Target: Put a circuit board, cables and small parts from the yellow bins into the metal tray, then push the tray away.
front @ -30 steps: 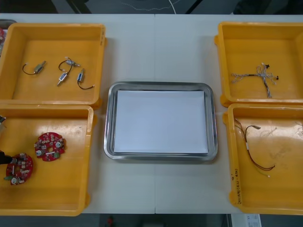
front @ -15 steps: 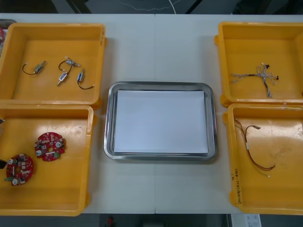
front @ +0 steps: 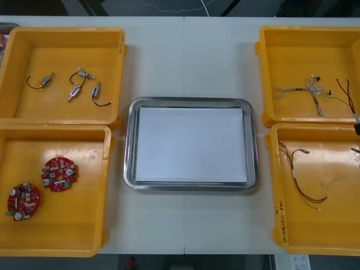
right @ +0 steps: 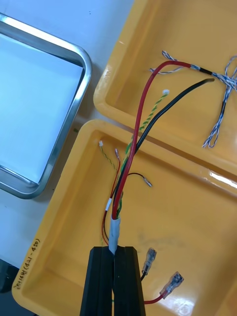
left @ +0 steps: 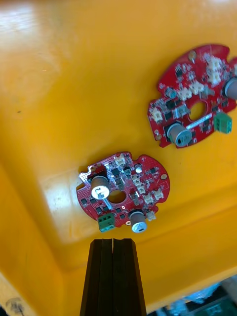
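Note:
My right gripper (right: 114,253) is shut on the white-taped stem of a cable bundle (right: 143,123) with red, black and twisted yellow-green wires. It holds the bundle above the near right yellow bin (right: 59,232). In the front view this gripper (front: 356,128) is at the right edge, and the bundle (front: 345,93) fans out over the far right bin (front: 264,67). My left gripper (left: 113,243) is shut on nothing, just short of a round red circuit board (left: 123,190); a second board (left: 195,101) lies beyond. The metal tray (front: 129,146) is white inside and holds nothing.
Both boards (front: 23,201) (front: 59,174) lie in the near left bin (front: 107,185). Small metal parts (front: 73,87) with black leads sit in the far left bin (front: 118,67). A blue and white twisted cable (front: 306,90) lies in the far right bin, a thin red and black cable (front: 301,177) in the near right one.
The left gripper has drawn back out of the front view, leaving both boards in the bin. The right gripper has come in at the right edge, carrying the cable bundle.

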